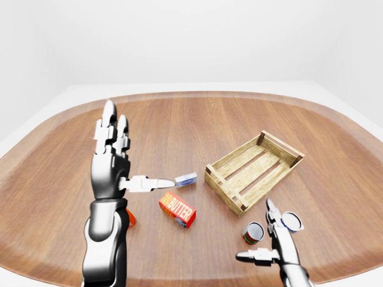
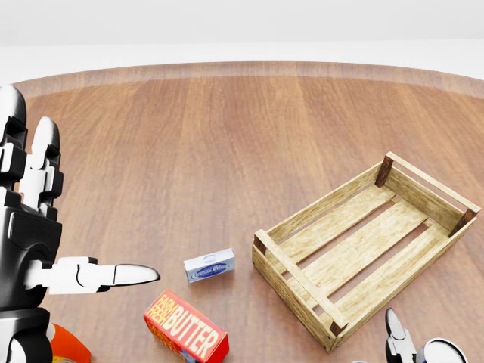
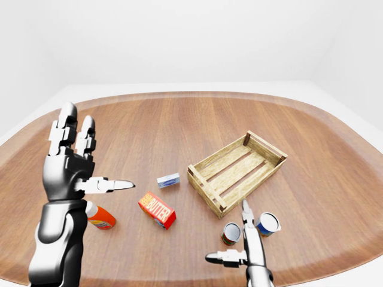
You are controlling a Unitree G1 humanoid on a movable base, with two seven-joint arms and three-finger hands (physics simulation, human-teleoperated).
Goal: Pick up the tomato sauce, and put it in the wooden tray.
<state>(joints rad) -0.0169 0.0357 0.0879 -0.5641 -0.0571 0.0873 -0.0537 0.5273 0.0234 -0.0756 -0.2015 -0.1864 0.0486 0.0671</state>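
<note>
Tomato sauce can (image 3: pixel 231 234), short, with a red-and-green label and pale top, stands upright on the desk (image 3: pixel 197 119) just left of the right robot hand (image 3: pixel 244 245) in the right-eye view. That robot hand is spread, one finger up, thumb out leftward, holding nothing. A blue-labelled can (image 3: pixel 267 224) stands just right of it. The wooden tray (image 3: pixel 236 171) lies above. The left robot hand (image 3: pixel 76 167) is raised, fingers spread and empty; an orange bottle (image 3: pixel 100 217) lies below it, a butter box (image 3: pixel 157 210) and small blue-white box (image 3: pixel 169 180) to its right.
</note>
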